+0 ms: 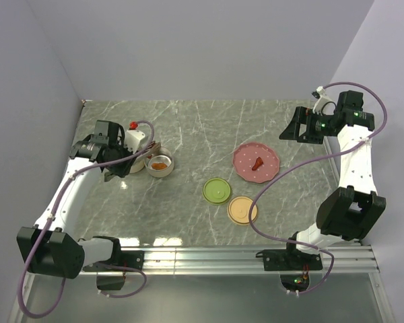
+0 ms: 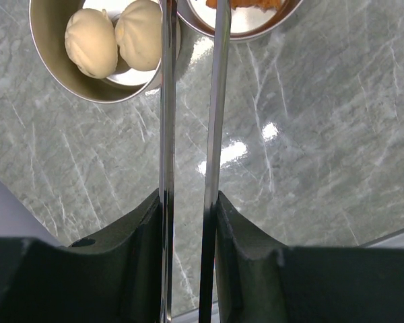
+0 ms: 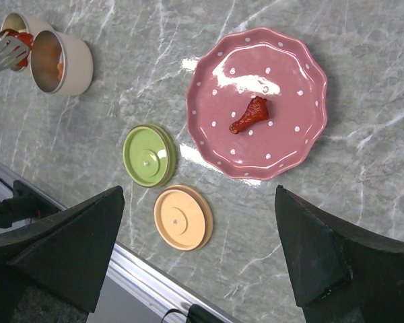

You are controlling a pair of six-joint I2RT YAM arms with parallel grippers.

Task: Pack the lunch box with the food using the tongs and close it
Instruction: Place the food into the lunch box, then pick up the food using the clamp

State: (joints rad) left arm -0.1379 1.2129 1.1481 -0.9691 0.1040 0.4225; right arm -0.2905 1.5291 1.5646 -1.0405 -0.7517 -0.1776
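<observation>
Looking down the left gripper [image 2: 187, 205], we see it clamped on the long slim silver metal tongs [image 2: 167, 101], their two arms squeezed near-parallel. Past them, two pale beige round balls [image 2: 91, 42] sit in a round steel container [image 2: 50, 74], red-orange chunks [image 2: 249, 3] in the second steel container [image 2: 273, 28] beside it. A red bit [image 3: 19, 37] shows at the tongs' tip; a firm pinch we can't confirm. One red-orange piece [image 3: 250, 116] lies on the pink dotted plate [image 3: 289, 60], round green lid [image 3: 148, 155] and orange lid [image 3: 182, 217] just beside. Right gripper [image 3: 198, 192] hangs wide open, empty.

tongs [image 2: 167, 134]: arms nearly parallel | pale balls [image 2: 91, 42]: two, in steel bowl [image 2: 47, 47] | red chunk [image 3: 250, 116]: on plate [image 3: 289, 74]
</observation>
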